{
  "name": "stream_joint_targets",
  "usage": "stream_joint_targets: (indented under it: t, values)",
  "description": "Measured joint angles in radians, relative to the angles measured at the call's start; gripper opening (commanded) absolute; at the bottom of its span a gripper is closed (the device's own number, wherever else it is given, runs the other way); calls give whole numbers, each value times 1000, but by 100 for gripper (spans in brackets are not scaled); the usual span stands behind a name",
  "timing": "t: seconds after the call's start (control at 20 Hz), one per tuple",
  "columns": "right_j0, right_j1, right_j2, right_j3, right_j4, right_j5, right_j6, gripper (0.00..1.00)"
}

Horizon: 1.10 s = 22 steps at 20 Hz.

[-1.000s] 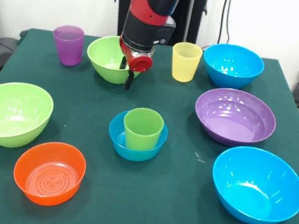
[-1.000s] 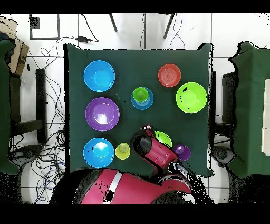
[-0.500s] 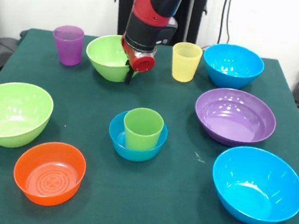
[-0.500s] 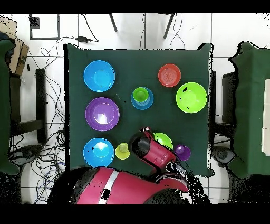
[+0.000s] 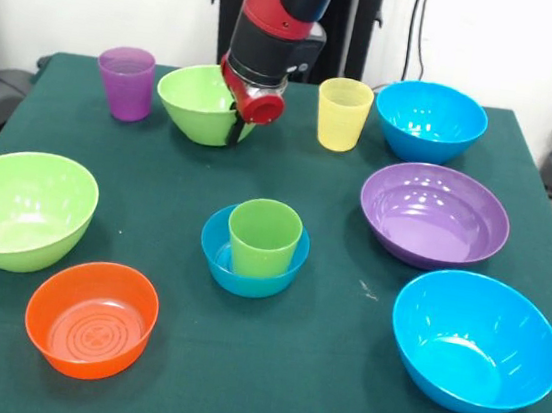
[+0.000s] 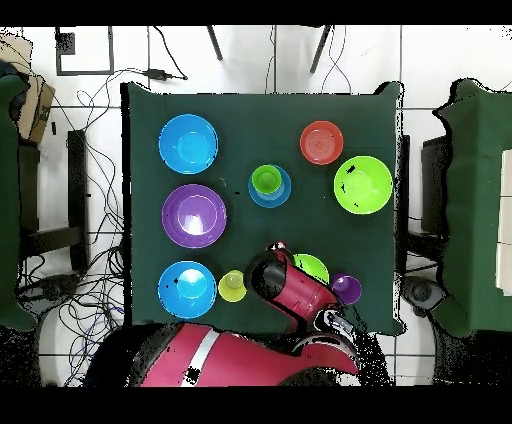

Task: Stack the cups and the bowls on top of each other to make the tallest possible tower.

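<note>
Left to right in the front view, a large lime green bowl (image 5: 20,207) is sitting well to the left of the gripper (image 5: 235,127) and nearer the camera, with the small orange bowl (image 5: 91,318) just beside it, nearer still. The purple cup (image 5: 126,82) is standing upright to the gripper's left, level with it, near the table's (image 5: 316,373) far edge. The second lime green bowl (image 5: 203,104) is tilting at the gripper itself: the red and black arm (image 5: 273,25) is coming down over it, and a dark finger (image 5: 234,129) is lying against the bowl's right rim, so the gripper appears to be pinching that rim, though only one finger is showing plainly. Below the gripper, toward the camera, the small blue bowl (image 5: 252,254) is holding the green cup (image 5: 264,236) upright inside it; this is all that is standing of the tower, with nothing on the cup. To the gripper's right the yellow cup (image 5: 343,114) is standing upright, then a blue bowl (image 5: 431,121) beyond it; the wide purple bowl (image 5: 434,215) and another blue bowl (image 5: 474,341) are lying farther right and nearer the camera. In the overhead view the arm (image 6: 290,290) is covering most of the gripped green bowl (image 6: 312,265).
</note>
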Motion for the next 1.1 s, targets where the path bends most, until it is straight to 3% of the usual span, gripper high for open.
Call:
stream_joint_targets:
  t: [0.45, 0.75, 1.1]
  values:
    - [62, -53, -52, -15, 0, 146, 0, 0]
    - [149, -79, -99, -92, -1, 303, 0, 0]
    - [195, -91, -130, -179, -1, 414, 0, 0]
